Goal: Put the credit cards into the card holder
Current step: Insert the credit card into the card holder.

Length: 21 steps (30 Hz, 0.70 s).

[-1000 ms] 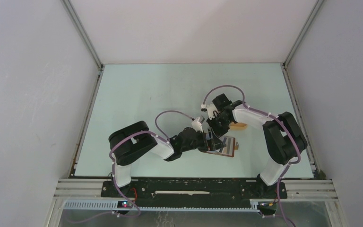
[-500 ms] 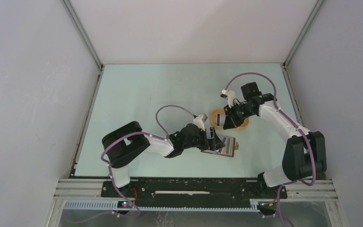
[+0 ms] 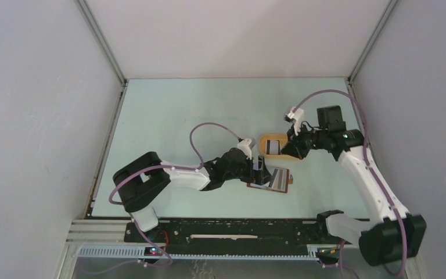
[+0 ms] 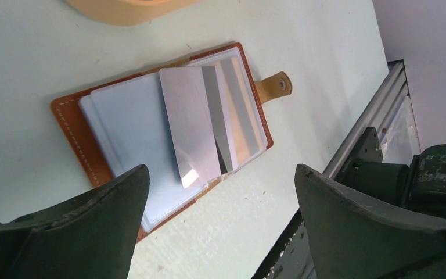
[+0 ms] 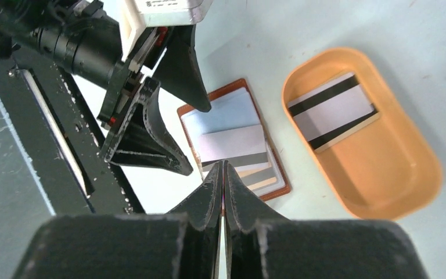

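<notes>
TWO ARMS, TWO POSES: The left arm (image 3: pixel 174 173) lies low and stretches toward the right, its elbow folded close to its base and its forearm running out to mid-workspace. The left gripper (image 3: pixel 261 170) points right and down with its jaws spread wide, and the two dark fingers (image 4: pixel 93 226) frame either edge of the left wrist view. The right arm (image 3: pixel 374 180) sets its elbow low at the near right corner and reaches up and inward, the wrist bent to the left. The right gripper (image 3: pixel 295 148) tilts downward, its fingers (image 5: pixel 206 197) pressed together with the tips all but touching.
</notes>
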Each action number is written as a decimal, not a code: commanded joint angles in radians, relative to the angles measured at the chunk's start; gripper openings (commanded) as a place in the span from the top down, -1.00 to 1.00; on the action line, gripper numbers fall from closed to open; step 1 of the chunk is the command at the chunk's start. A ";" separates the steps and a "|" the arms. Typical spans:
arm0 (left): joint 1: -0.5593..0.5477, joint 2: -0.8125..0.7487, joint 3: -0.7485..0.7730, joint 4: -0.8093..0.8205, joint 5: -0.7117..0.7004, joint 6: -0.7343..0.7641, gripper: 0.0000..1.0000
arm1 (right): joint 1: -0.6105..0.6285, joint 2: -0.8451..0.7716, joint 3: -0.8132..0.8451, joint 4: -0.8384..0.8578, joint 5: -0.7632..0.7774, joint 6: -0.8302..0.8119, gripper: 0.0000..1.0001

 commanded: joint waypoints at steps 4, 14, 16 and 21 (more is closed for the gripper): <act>0.005 -0.250 0.034 -0.198 -0.187 0.200 -1.00 | -0.013 -0.271 -0.105 0.133 -0.057 -0.070 0.44; 0.024 -0.533 -0.007 -0.396 -0.550 0.387 -1.00 | -0.015 -0.209 -0.146 0.031 -0.127 -0.225 -0.27; 0.047 -0.555 -0.027 -0.405 -0.545 0.368 -1.00 | -0.015 -0.206 -0.155 0.027 -0.083 -0.241 -0.25; 0.103 -0.545 -0.074 -0.329 -0.328 0.312 -0.93 | -0.015 -0.172 -0.170 -0.011 -0.005 -0.286 -0.20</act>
